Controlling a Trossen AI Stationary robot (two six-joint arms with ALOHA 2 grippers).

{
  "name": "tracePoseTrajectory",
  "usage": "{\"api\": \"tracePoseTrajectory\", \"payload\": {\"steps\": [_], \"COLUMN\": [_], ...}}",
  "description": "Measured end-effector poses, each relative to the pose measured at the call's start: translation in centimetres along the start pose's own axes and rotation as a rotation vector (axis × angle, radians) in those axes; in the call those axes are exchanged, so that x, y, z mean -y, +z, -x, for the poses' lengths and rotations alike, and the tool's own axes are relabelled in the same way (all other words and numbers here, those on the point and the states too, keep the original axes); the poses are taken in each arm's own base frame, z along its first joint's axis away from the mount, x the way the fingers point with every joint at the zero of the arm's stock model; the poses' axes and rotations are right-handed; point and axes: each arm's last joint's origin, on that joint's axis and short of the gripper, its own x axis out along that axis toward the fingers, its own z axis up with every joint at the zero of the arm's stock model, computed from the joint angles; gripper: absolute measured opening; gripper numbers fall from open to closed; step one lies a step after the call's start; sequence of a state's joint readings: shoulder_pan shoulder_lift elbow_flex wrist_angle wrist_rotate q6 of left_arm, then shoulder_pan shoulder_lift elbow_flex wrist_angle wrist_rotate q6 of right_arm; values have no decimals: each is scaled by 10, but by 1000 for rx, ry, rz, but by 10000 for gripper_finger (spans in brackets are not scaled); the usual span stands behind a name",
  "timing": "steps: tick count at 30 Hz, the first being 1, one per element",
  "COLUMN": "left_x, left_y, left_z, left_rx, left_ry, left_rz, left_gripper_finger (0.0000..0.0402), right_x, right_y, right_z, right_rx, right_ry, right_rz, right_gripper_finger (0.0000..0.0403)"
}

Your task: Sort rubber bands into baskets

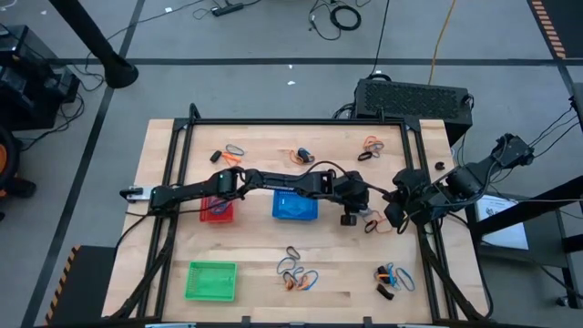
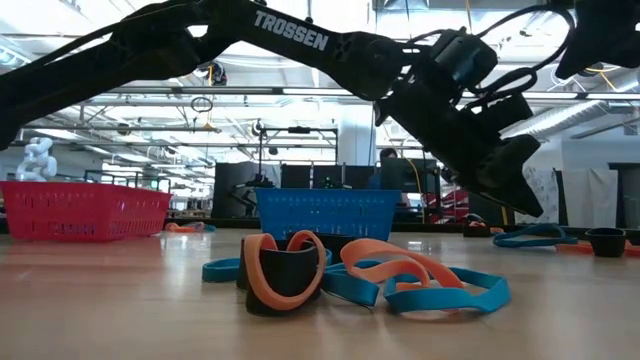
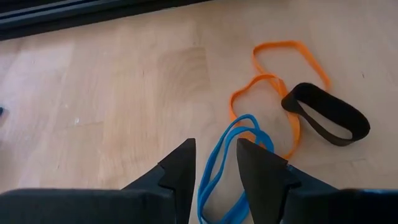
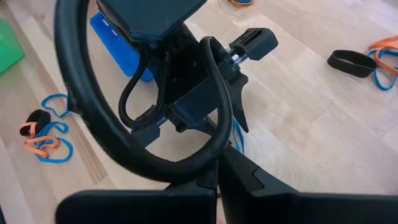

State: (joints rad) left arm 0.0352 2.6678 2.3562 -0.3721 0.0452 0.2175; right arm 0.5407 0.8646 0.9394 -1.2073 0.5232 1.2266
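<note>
- Rubber bands lie in several small clumps across the wooden table (image 1: 260,264); the one in hand is a blue band (image 3: 227,165) in a clump with two orange bands (image 3: 273,87) and a wide black band (image 3: 326,112), to the right of the blue basket (image 1: 295,206).
- Step in hand, as I judge it: picking that blue band. The left gripper (image 3: 214,163) has its two fingers set either side of the band's strands, partly closed with the blue loop running through the narrow gap, so it looks pinched or just about to be.
- Next move calls for a firm close, then a straight lift so the blue band peels free of the orange one it overlaps, then a short carry to the blue basket nearby.
- Left arm (image 1: 228,185) stretches from the table's left side across the middle, passing over the red basket (image 1: 217,210) and the blue basket, wrist tipped down at the clump.
- Right gripper (image 4: 221,168) is clenched shut and holds nothing I can make out; it hovers close beside the left wrist, near the table's right side.
- Green basket (image 1: 211,280) sits at the near left, apart from both arms.
</note>
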Motion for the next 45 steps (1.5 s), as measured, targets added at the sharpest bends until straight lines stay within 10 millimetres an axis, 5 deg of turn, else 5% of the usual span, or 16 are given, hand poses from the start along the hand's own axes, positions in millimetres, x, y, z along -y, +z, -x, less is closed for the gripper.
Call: {"api": "tracePoseTrajectory", "payload": {"steps": [4,14,27,45], "left_x": [1,3,51,33], "left_y": [-3,0,7,10], "left_z": [0,0,0,9], "left_rx": [-28,-17,-58,-88], "left_ry": [-9,40,70,129], "left_rz": [1,-23,-378,-233], "left_gripper_finger": [143,265,269,269], "right_x": [0,0,1,-8], "right_y": [0,0,3,-3], "right_z": [0,0,0,4], "right_rx": [-2,0,99,-188], "right_ry": [0,4,-32,178], "right_rz": [1,-2,-68,65], "right_gripper_finger": [0,0,0,0]}}
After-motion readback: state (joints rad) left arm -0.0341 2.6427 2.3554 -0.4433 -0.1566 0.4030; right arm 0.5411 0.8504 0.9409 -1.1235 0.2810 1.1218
